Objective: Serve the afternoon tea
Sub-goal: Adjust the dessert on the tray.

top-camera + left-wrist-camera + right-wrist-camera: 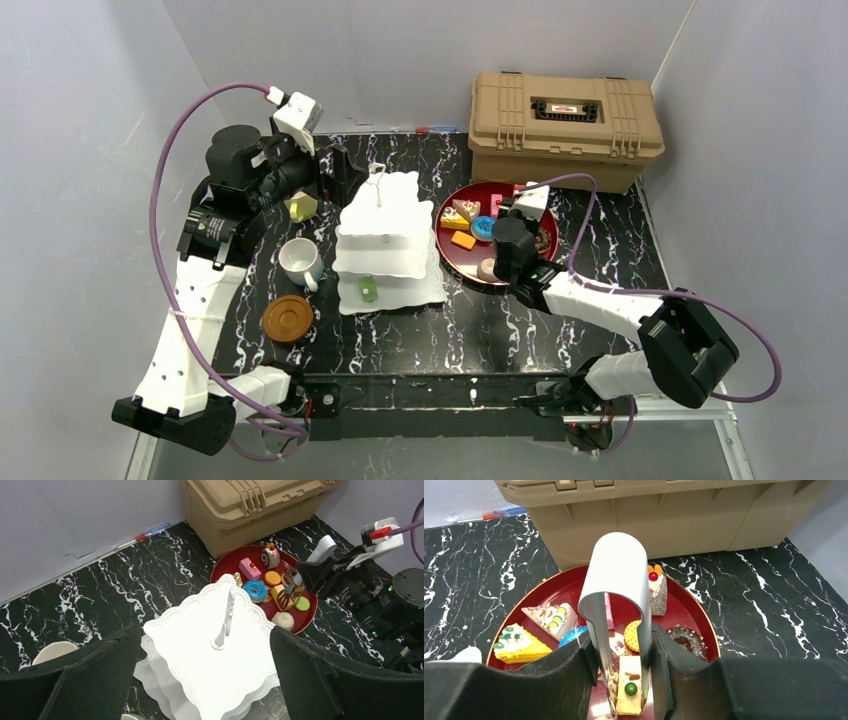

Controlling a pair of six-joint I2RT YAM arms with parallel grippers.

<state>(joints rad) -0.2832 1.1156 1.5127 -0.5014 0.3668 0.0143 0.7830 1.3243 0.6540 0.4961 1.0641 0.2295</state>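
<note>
My right fingers (pixel 569 677) pinch springy tongs (pixel 619 575) across the long sides of a toy cake (pixel 629 692), probably light and stiff, right of the cake stand (pixel 215 665) beneath my spread left fingers (pixel 90 680).

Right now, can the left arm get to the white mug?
Probably yes: the left gripper is open and empty, and the white mug stands uncovered on that arm's side of the cake stand.

The right arm (pixel 585 298) is covering part of the red tray (pixel 480 188) (whatever is lying beneath is going unseen). A dark left finger (pixel 75 680) is hiding most of a pale mug (pixel 52 651).
</note>
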